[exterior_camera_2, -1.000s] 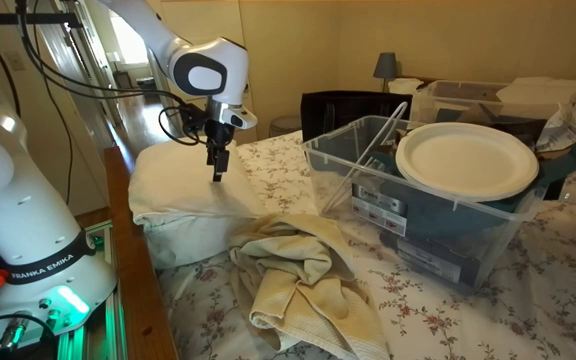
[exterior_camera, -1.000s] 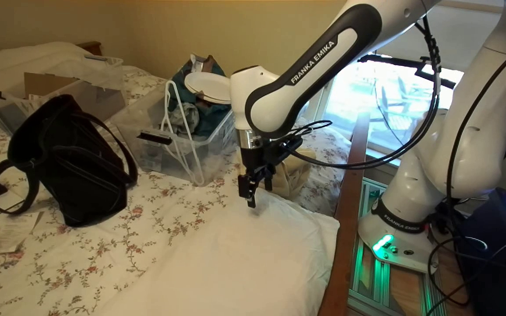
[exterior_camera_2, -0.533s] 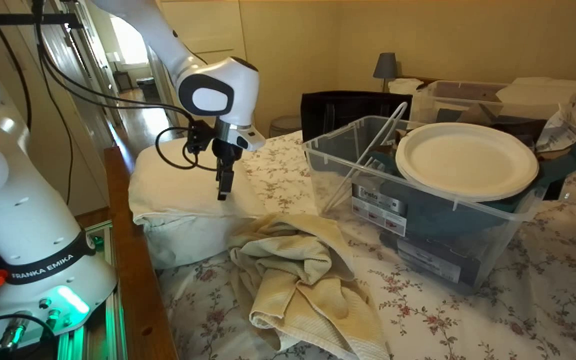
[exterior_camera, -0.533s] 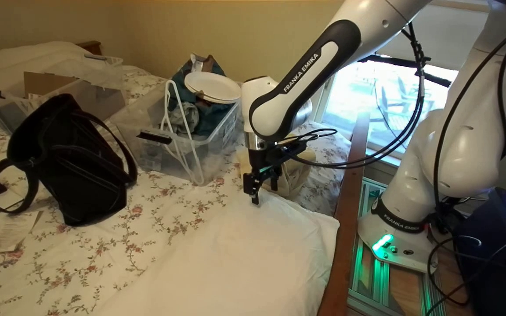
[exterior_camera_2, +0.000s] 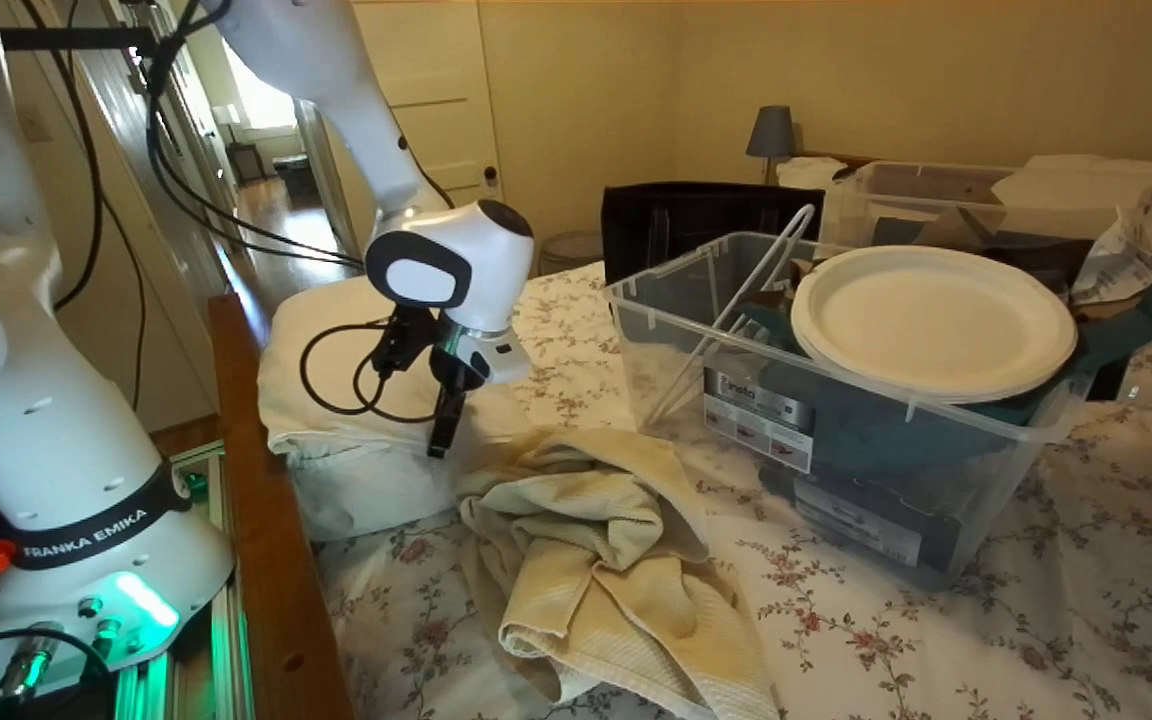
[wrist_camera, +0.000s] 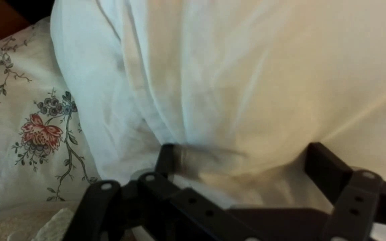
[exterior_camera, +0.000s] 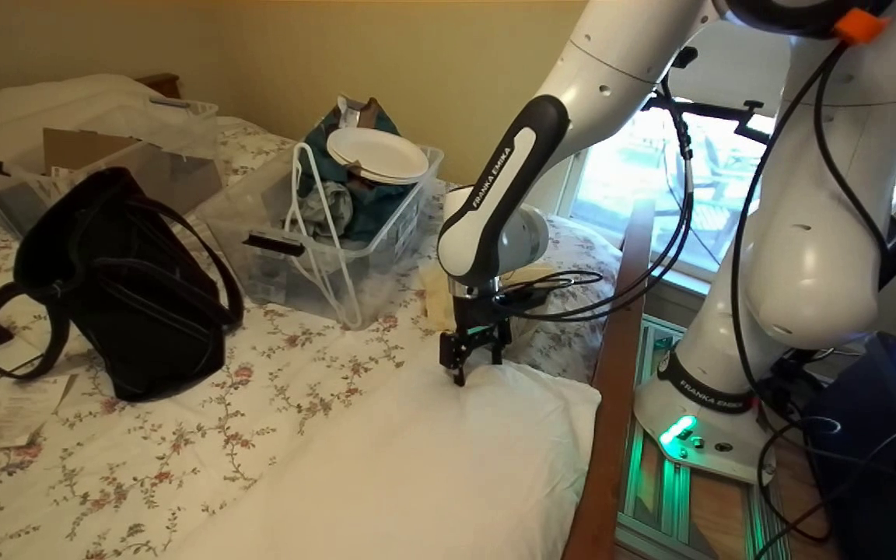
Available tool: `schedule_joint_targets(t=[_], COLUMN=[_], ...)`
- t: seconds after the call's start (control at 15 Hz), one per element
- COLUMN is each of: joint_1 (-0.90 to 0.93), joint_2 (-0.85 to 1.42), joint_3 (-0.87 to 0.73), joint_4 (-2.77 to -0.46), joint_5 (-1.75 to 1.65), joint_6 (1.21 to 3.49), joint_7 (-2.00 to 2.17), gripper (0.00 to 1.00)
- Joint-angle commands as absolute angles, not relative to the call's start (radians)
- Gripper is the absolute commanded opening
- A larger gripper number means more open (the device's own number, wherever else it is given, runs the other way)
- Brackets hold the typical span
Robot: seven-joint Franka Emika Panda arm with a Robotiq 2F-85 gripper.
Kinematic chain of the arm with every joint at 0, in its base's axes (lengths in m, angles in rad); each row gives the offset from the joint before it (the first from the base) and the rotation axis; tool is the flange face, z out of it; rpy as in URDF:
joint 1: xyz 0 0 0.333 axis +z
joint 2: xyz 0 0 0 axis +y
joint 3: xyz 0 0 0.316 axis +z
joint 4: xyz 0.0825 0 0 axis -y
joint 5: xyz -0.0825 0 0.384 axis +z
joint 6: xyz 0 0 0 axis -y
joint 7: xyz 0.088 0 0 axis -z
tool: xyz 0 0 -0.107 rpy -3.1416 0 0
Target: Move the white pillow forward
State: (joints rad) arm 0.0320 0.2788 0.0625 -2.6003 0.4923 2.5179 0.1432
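White pillow (exterior_camera: 432, 467) on the bed (exterior_camera: 246, 435), lying along the wooden rail (exterior_camera_2: 281, 560); in an exterior view its end comes up just beside a yellow towel (exterior_camera_2: 606, 560), which lies near and to the right. We see the gripper (wrist_camera: 241, 150) with fingers spread wide, their tips pressed into the pillow's upper face close to that end; cloth bulges between them, but nothing is clamped. We judge the pillow light, soft and hard to damage, its filling yielding under pressure while the cover wrinkles freely. A taut stretch of cover would probably slip from the fingers; we would therefore pinch a gathered fold, or the creased side at left in the wrist view, deeply enough to catch filling as well as cloth.
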Motion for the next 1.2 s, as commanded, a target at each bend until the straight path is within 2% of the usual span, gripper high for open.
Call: schedule_joint_targets(t=[0.0,0.07,0.2,0.8,1.07,1.13], joint_1=[0.002,-0.001,-0.022,-0.069,-0.103,-0.113], joint_2=[0.388,0.402,0.427,0.427,0.353,0.315], joint_3=[0.093,0.100,0.127,0.174,0.216,0.228], joint_4=[-2.569,-2.559,-2.538,-2.517,-2.523,-2.532], joint_5=[0.548,0.555,0.587,0.649,0.745,0.782], joint_6=[2.544,2.543,2.531,2.519,2.484,2.466], joint_7=[0.098,0.092,0.053,-0.061,-0.181,-0.225], gripper=[1.00,0.75,0.67,0.05,0.00,0.03])
